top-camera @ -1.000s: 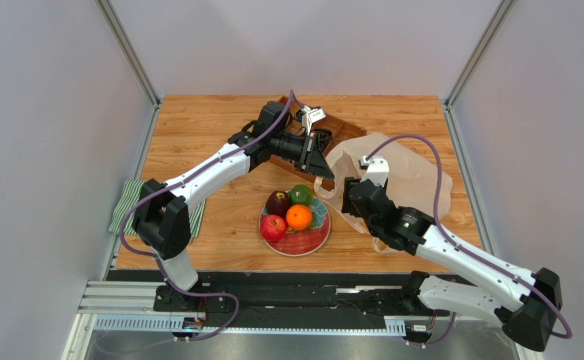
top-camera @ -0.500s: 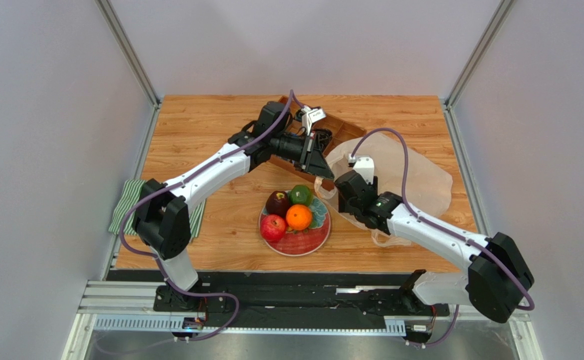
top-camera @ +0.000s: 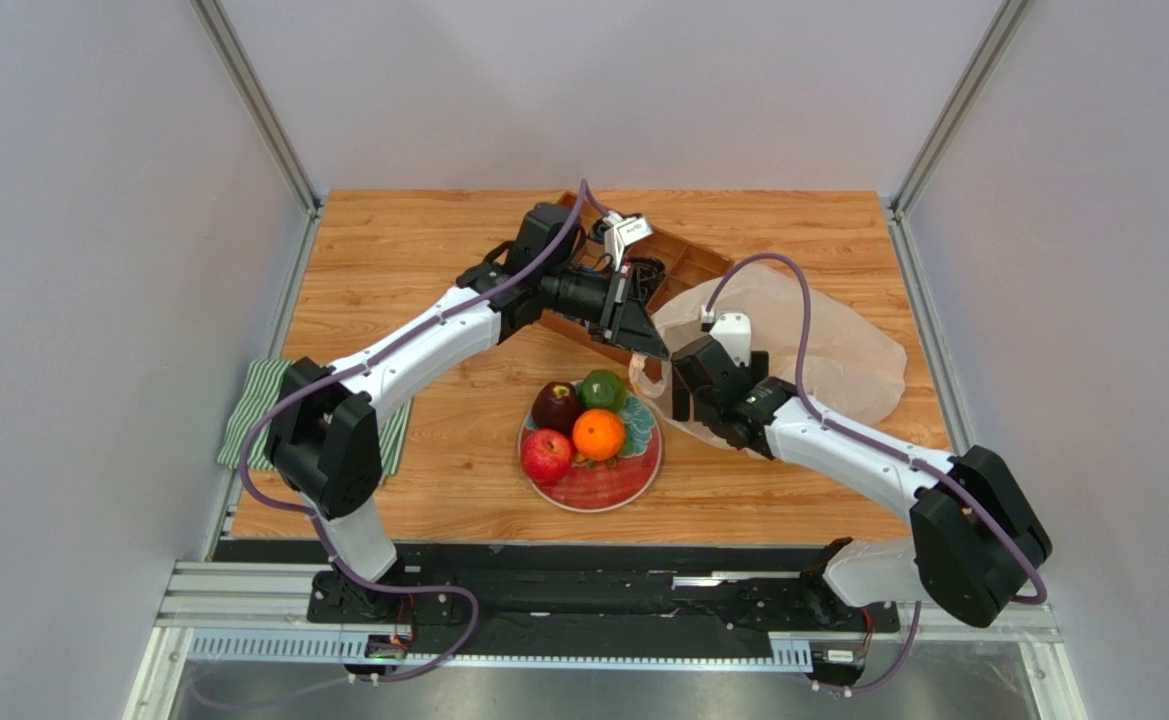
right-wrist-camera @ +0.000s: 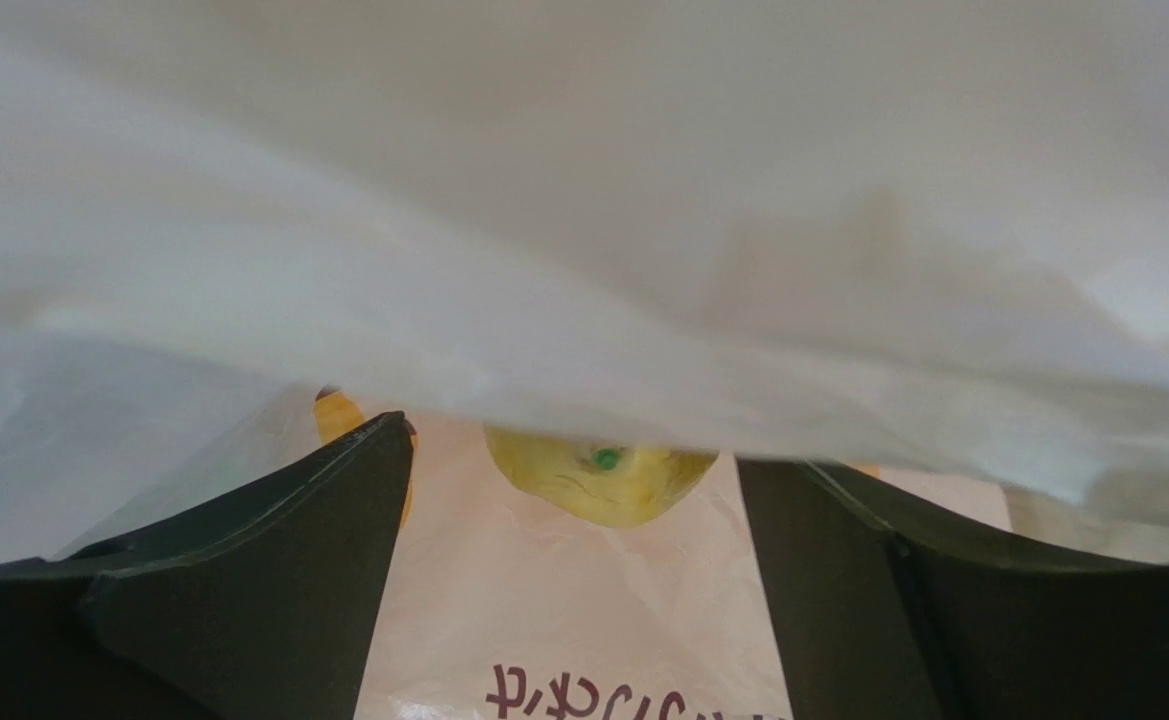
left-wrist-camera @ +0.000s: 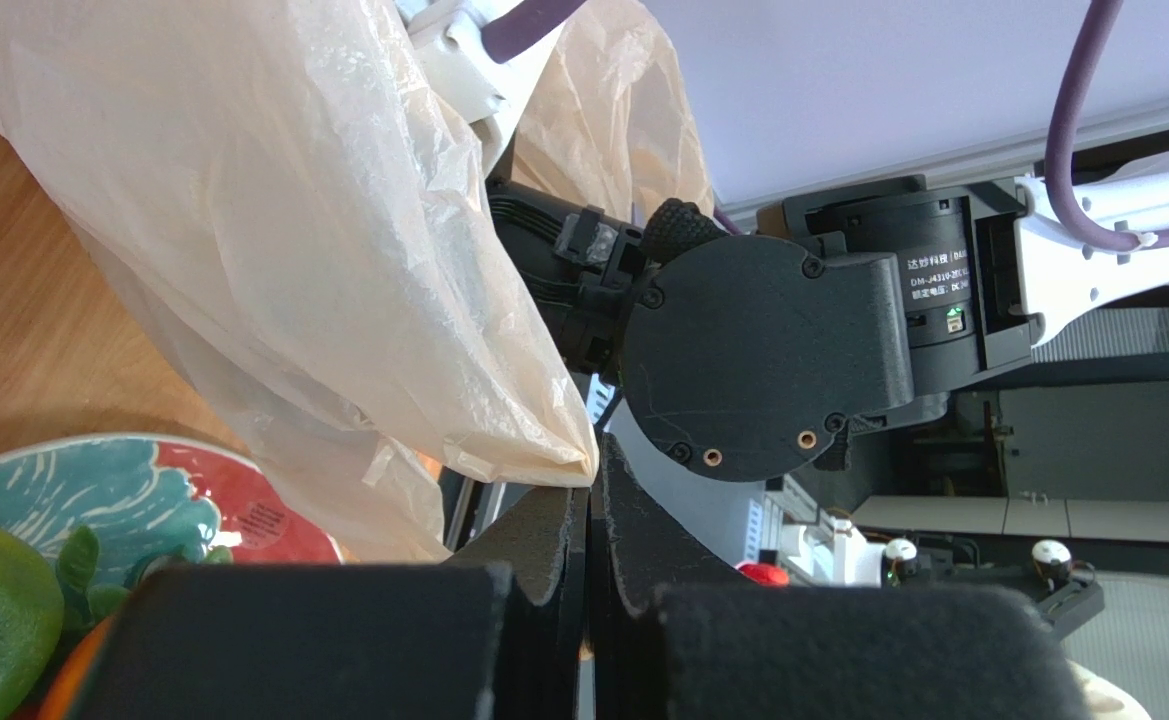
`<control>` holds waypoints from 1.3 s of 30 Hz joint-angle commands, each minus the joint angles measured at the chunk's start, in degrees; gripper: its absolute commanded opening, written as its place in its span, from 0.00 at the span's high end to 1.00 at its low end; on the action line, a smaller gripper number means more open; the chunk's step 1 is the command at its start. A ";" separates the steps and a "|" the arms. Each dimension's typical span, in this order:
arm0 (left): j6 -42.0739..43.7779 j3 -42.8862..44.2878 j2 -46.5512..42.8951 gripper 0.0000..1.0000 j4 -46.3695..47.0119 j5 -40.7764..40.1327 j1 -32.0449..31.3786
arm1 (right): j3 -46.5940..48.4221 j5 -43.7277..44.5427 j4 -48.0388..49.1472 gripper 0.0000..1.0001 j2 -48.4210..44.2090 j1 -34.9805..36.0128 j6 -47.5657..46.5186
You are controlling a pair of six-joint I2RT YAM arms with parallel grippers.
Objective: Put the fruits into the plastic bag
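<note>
Inside bag, yellow fruit (loose)

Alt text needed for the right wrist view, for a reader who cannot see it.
The right gripper, jaws open, looks into the plastic bag, whose translucent film drapes across the top of the view. Between its dark fingers, a small yellow fruit with a green spot lies on the bag's pinkish plastic.

Wooden table — plate, plastic bag, tray, striped cloth on it.
</note>
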 commanded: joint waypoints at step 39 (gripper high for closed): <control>1.14 1.44 -0.54 1.00 0.66 0.62 -0.12 | -6.26 -20.39 19.87 0.33 -26.28 24.84 -13.99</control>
